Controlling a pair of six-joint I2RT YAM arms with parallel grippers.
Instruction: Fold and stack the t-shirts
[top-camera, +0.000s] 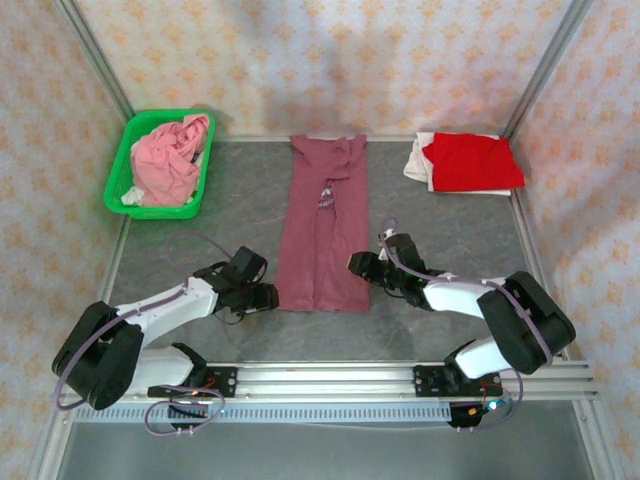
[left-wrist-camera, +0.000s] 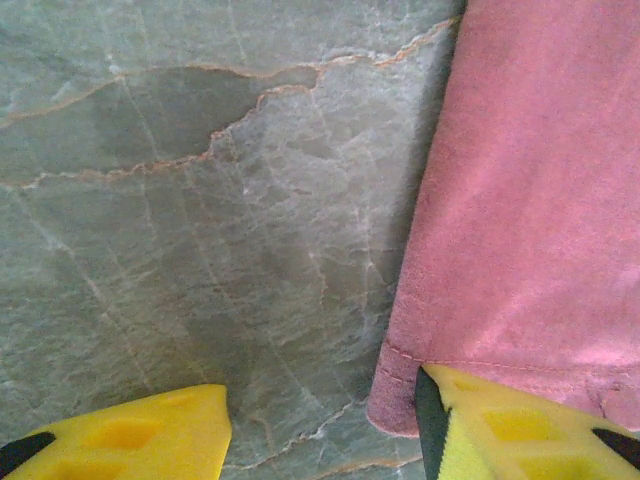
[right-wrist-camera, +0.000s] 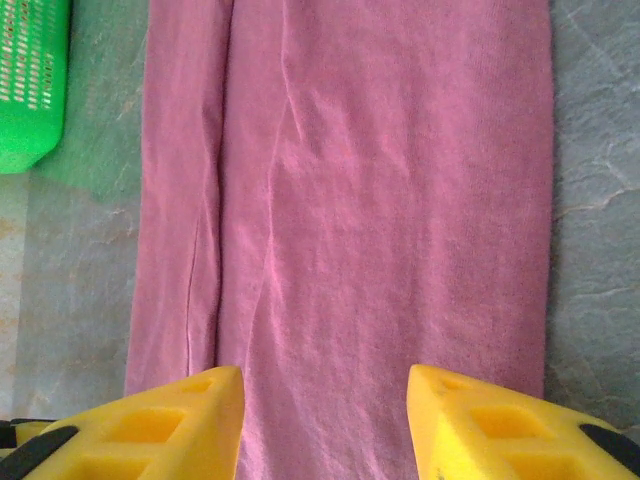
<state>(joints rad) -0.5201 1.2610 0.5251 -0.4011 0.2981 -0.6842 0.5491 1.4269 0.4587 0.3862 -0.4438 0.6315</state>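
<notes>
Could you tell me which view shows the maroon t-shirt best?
Top external: the whole maroon t-shirt lies there as a long folded strip. Right wrist shows a stretch of it; left wrist, just a hem corner.

Left gripper (top-camera: 264, 296), right gripper (top-camera: 356, 265) — both open, seemingly low.

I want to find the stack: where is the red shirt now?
In the top view the red shirt lies folded at the far right of the table, on a white shirt, right of the maroon shirt.
</notes>
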